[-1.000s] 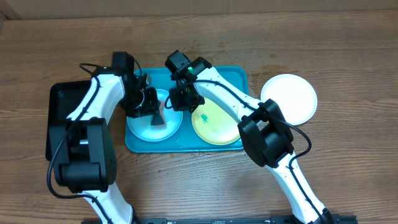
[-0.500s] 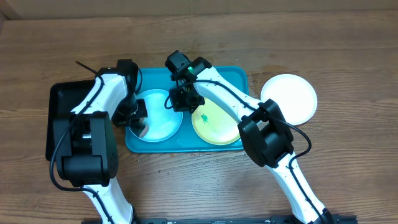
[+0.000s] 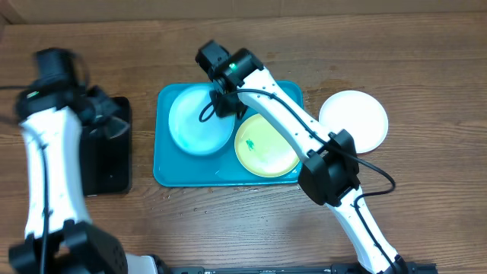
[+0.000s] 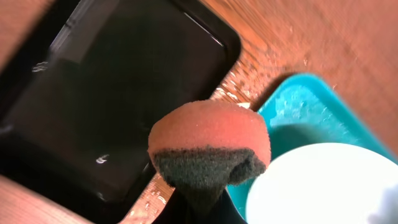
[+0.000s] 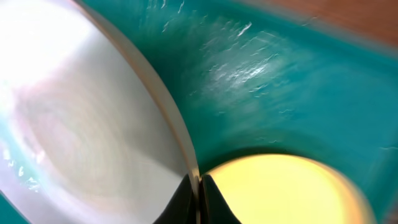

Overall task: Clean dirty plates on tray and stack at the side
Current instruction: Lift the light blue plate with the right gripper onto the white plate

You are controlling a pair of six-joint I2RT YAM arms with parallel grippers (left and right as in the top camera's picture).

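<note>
The teal tray holds the pale blue plate and the yellow-green plate, which has a small green smear. The white plate lies on the table to the right. My right gripper is shut on the pale blue plate's rim and holds it tilted over the tray, overlapping the yellow-green plate. My left gripper is shut on an orange and dark green sponge above the black tray, left of the teal tray.
The black tray lies at the left of the teal tray. Water drops sit on the wood between them. A cardboard wall runs along the far edge.
My left arm has swung left from the pale blue plate to over the black tray, carrying the sponge. My right gripper has lifted and tilted the pale blue plate's rim.
</note>
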